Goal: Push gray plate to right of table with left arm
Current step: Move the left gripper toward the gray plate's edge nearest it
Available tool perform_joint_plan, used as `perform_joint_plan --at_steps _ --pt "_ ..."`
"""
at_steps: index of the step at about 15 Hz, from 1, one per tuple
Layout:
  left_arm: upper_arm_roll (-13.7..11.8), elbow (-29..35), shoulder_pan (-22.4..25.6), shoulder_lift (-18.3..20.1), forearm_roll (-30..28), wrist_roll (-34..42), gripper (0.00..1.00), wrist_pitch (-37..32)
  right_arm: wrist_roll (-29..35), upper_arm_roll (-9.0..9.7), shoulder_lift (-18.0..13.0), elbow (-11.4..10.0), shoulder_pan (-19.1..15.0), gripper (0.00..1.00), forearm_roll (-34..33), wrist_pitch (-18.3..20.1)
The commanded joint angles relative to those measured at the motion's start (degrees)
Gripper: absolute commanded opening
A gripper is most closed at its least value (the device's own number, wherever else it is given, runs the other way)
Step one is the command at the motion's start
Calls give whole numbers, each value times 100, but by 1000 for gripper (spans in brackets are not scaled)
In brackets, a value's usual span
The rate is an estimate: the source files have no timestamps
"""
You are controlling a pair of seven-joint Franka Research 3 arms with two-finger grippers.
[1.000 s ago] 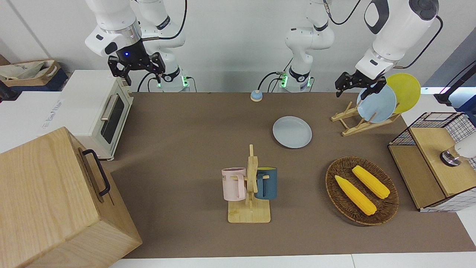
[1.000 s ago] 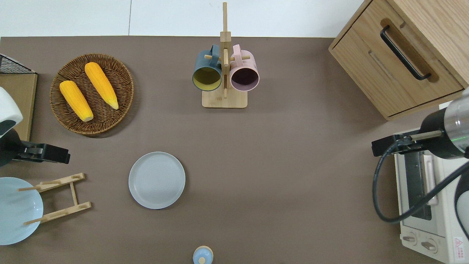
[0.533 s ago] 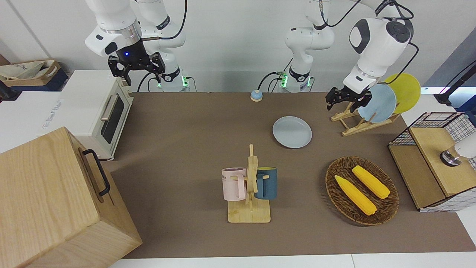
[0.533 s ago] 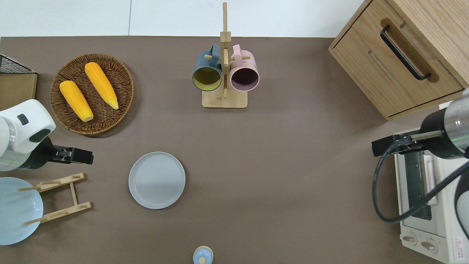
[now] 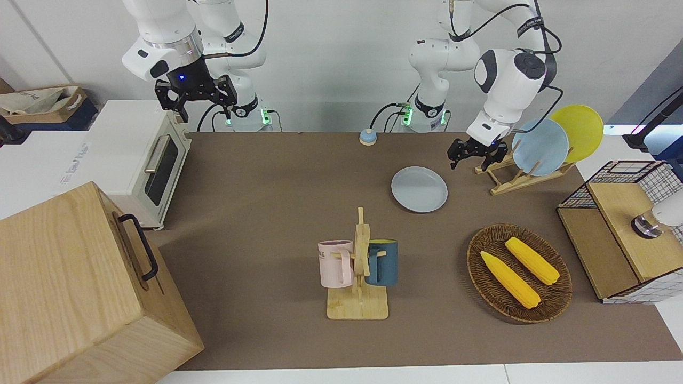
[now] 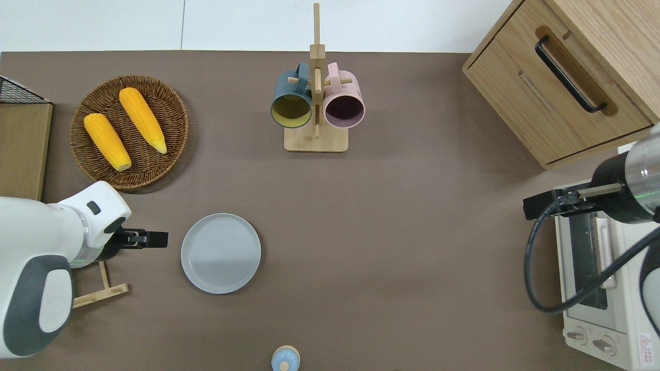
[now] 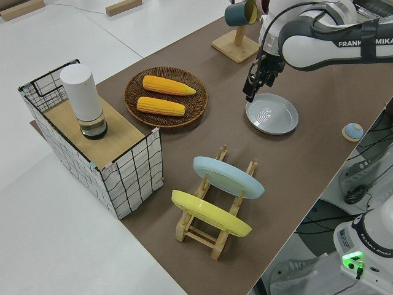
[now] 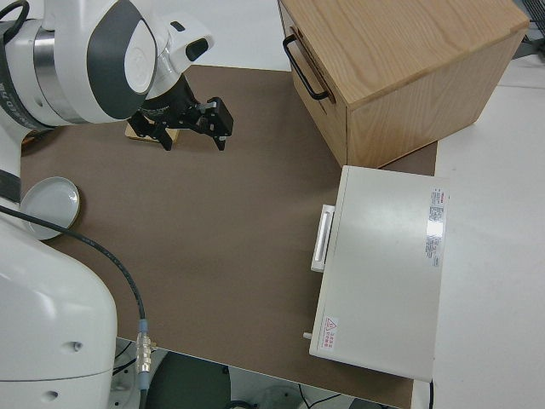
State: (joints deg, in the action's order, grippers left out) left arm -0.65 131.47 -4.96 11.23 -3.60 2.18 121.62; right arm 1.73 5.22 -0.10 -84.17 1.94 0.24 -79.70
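The gray plate (image 5: 419,189) lies flat on the brown table (image 5: 267,213), nearer to the robots than the mug rack; it also shows in the overhead view (image 6: 220,253), the left side view (image 7: 272,114) and the right side view (image 8: 49,202). My left gripper (image 5: 475,159) is open and empty. In the overhead view it (image 6: 157,238) is over bare table between the wooden plate rack and the plate's rim, a small gap from the rim. In the left side view it (image 7: 252,92) hangs well above the table, near the plate. My right gripper (image 5: 205,109) is open and parked.
A plate rack (image 5: 507,178) holds a sky-blue plate (image 5: 540,146) and a yellow plate (image 5: 580,130). A woven basket (image 5: 555,298) holds two corn cobs. A mug rack (image 5: 358,266), a small blue bell (image 5: 367,137), a toaster oven (image 5: 144,160), a wooden drawer box (image 5: 80,288) and a wire crate (image 5: 619,229) stand around.
My left gripper has swung from over the plate rack toward the gray plate and come lower. The plate has not moved. The right arm is still.
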Motion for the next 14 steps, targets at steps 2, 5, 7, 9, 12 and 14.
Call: perform_joint_plan --at_steps 2,5,7,9,12,14 --pt "91 1046 -49 231 -27 -218 995 1133 -15 23 -43 -3 -62 983 46 69" --pt "91 1494 -49 179 -35 -227 995 1740 -15 23 -43 -3 -62 983 46 69" --pt "91 1653 -40 82 -44 -227 995 1987 -15 32 -43 5 -62 983 46 69" --pt "100 1715 -58 -59 -44 -253 995 2163 -6 32 -43 5 -62 983 46 69" --pt "100 1803 -180 -261 -79 -314 995 2418 -15 23 -43 5 -62 983 46 69" --pt "108 1830 -242 -410 -97 -533 995 2567 -15 32 -43 5 -62 983 46 69"
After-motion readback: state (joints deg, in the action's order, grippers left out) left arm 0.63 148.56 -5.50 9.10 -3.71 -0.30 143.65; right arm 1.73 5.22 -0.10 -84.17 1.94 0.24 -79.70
